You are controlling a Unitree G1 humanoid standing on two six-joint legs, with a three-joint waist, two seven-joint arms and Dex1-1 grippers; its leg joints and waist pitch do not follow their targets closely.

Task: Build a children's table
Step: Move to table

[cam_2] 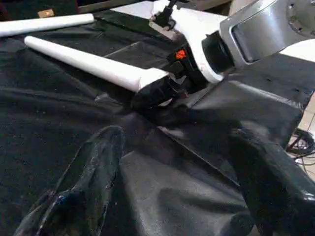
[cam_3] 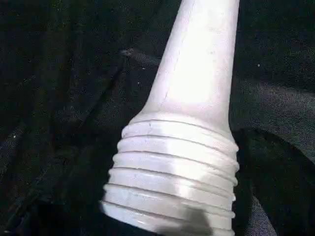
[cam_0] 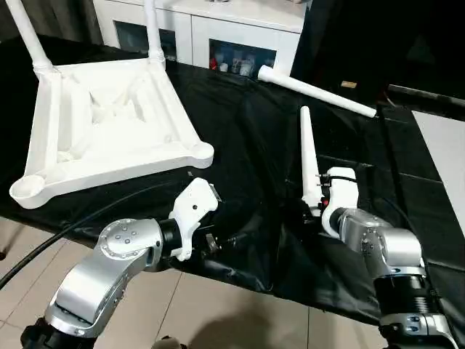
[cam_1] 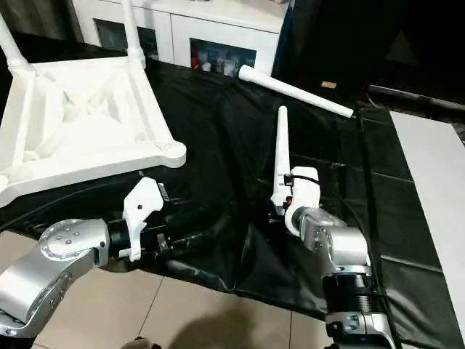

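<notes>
Fingers of the left gripper (cam_2: 162,196) are spread wide apart with nothing but black cloth (cam_0: 247,145) between them, so it's released and holding nothing, raised a little way up near the front edge of the table (cam_0: 436,233). Right gripper (cam_2: 157,91) is at the thick threaded end of one white leg (cam_0: 309,160); in the left wrist view its dark fingers sit right at that end, but I honestly can't tell whether they're clamped on it or just open around it. That leg lies on the cloth with its thin tip pointing away from the robot, and the right wrist view looks straight up it, threads up close. Further out, a second loose leg (cam_0: 316,91) lies across the far side of the cloth, well apart from the first one, fat end toward the cabinet. Over on the robot's left is the tabletop (cam_0: 109,131), flipped upside down so the ribbed underside faces up, with round sockets at the corners; the two near ones look empty. Two more legs stand upright in the far corner sockets (cam_0: 29,36) (cam_0: 154,29). Behind everything is a white cabinet (cam_0: 218,33) with dark glass doors, and the tiled floor (cam_0: 218,305) shows below the table edge.
</notes>
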